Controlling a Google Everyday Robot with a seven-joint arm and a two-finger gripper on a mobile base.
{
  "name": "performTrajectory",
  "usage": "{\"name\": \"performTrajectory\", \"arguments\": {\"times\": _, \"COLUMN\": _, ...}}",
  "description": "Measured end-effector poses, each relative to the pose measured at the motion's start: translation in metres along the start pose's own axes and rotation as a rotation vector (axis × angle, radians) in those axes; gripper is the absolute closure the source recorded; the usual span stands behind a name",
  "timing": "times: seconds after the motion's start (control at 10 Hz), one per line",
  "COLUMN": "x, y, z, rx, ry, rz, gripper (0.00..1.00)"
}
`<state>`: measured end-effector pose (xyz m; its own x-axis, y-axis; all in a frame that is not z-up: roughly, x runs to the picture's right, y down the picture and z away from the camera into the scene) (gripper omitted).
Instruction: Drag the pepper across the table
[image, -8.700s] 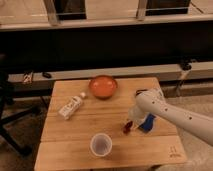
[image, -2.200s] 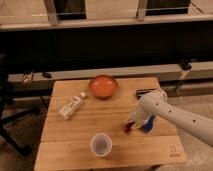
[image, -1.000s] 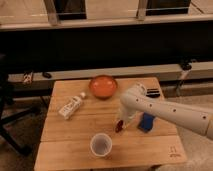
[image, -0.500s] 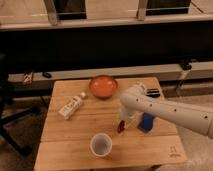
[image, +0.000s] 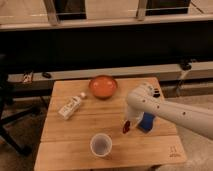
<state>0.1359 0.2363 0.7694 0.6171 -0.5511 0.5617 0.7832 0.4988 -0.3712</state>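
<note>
**Item: pepper** (image: 125, 128). Small, dark red, glossy. It is at about 4 o'clock from the centre of the tabletop (image: 85, 125), at the claw (image: 128, 122).

**Claw.** At the pepper, at the end of the white arm (image: 165, 112), which reaches in from 3 o'clock. It cannot be told whether the claw is clenched on the pepper, merely bearing on it, or released.

**Change recorded.** One second ago arm and pepper both stood further toward 9 o'clock, clear of the blue block (image: 147, 121). Half a second ago they had started back toward 3 o'clock. Now the pepper is near the block again, close to where it lay two seconds ago.

**Reading.** The pepper has followed the claw in both directions, though whether in its grip or merely under its pressure cannot be told. The net shift is slight, because the stroke out has been nearly undone by the stroke back. A longer pull in one direction probably remains to be done.

**Neighbours, from the pepper.**
- Blue block: 3 o'clock, just beside.
- Cup (image: 101, 145): 7 o'clock, near.
- Bowl (image: 103, 86): 11 o'clock, well apart.
- Bottle (image: 70, 106): 10 o'clock, well apart, lying on its side.
- None of these appears to have shifted.

**Hazard.** Further travel toward 3 o'clock would likely press the pepper against the blue block.
</note>
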Motion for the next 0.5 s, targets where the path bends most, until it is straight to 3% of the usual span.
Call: {"name": "performTrajectory", "arguments": {"times": 0.5, "x": 0.002, "y": 0.006, "z": 0.020, "rx": -0.017, "ry": -0.019, "rz": 0.020, "gripper": 1.00}}
